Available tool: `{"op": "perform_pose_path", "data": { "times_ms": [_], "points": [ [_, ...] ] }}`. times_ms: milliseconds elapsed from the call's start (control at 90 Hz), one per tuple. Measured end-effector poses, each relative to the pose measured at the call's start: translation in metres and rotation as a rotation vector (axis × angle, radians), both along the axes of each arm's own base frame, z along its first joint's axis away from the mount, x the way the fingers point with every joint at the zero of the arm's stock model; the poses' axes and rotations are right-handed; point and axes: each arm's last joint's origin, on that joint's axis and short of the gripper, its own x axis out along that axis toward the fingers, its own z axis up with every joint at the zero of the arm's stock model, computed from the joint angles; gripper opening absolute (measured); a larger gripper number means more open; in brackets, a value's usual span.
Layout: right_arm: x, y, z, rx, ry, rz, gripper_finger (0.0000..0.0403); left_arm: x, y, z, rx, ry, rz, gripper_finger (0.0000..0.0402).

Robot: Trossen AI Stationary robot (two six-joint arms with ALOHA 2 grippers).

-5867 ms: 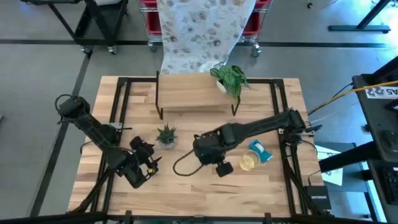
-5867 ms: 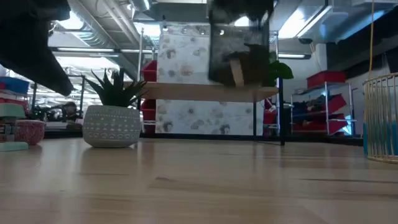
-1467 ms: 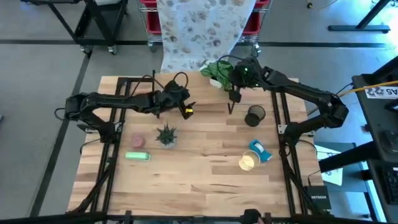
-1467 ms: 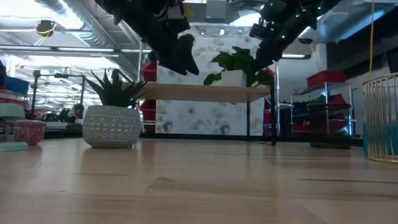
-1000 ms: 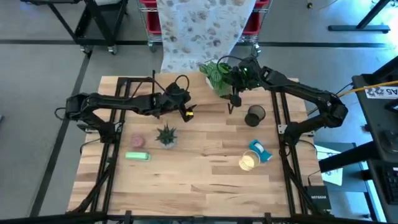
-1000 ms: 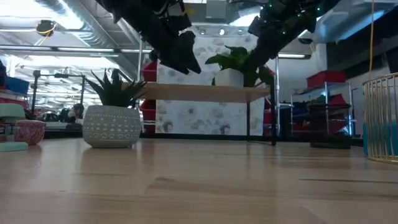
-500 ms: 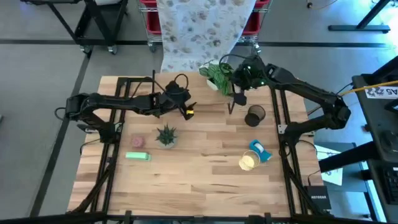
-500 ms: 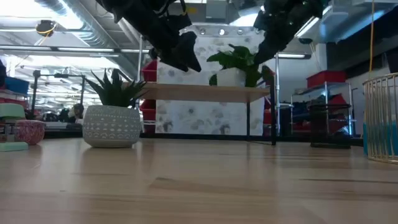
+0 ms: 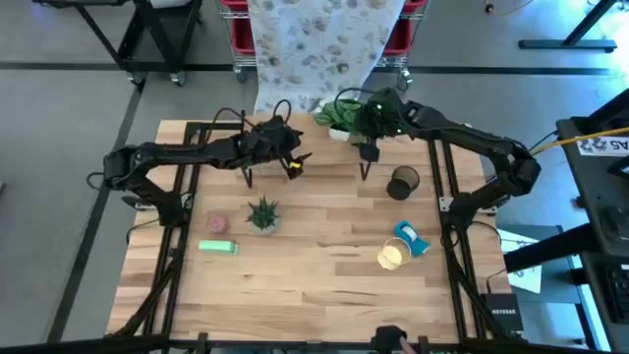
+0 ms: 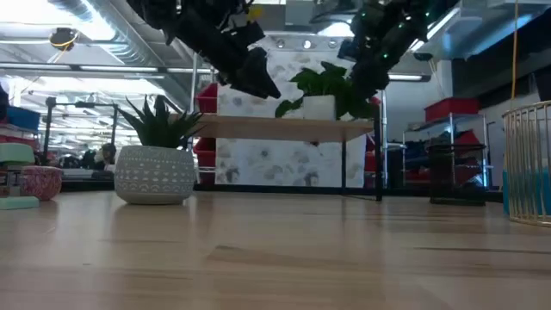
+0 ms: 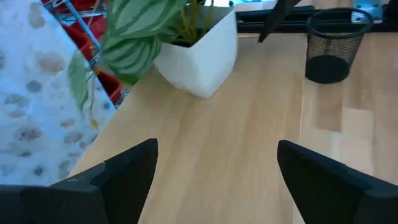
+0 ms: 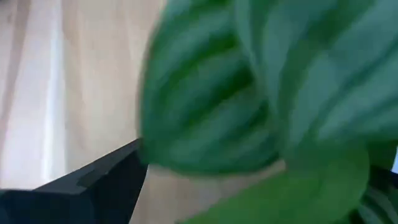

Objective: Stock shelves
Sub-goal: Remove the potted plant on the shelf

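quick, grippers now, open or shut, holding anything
left gripper: open, empty, over the shelves.
right gripper: by the leafy plant; fingers cannot be told.

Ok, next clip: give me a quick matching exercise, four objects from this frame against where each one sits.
Objects:
1. leafy plant in white pot
2. spiky plant in grey pot
3. black mesh cup
4. pink cup

Places:
A. on the table, just right of the shelf's right legs
B. on top of the shelf
C. on the table, in front of the shelf's left end
D. on the table, left of the spiky plant, beside a green block

Pairs: 1-B, 2-C, 3-A, 4-D
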Motion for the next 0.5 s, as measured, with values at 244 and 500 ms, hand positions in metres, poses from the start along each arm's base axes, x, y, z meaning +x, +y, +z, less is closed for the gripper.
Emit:
{"op": "perform_pose_path", "data": {
  "times_ms": [244, 500],
  "points": [
    [0.004, -0.003, -0.001, -0.012, -0.021, 0.010, 0.0351, -0.005, 0.012, 0.000, -0.023, -0.011, -0.016, 0.0314],
    [0.007, 0.000, -0.003, 0.076, -0.073, 0.087, 0.0351, -0.001, 0.011, 0.006, 0.009, -0.071, -0.125, 0.0314]
  ]
}}
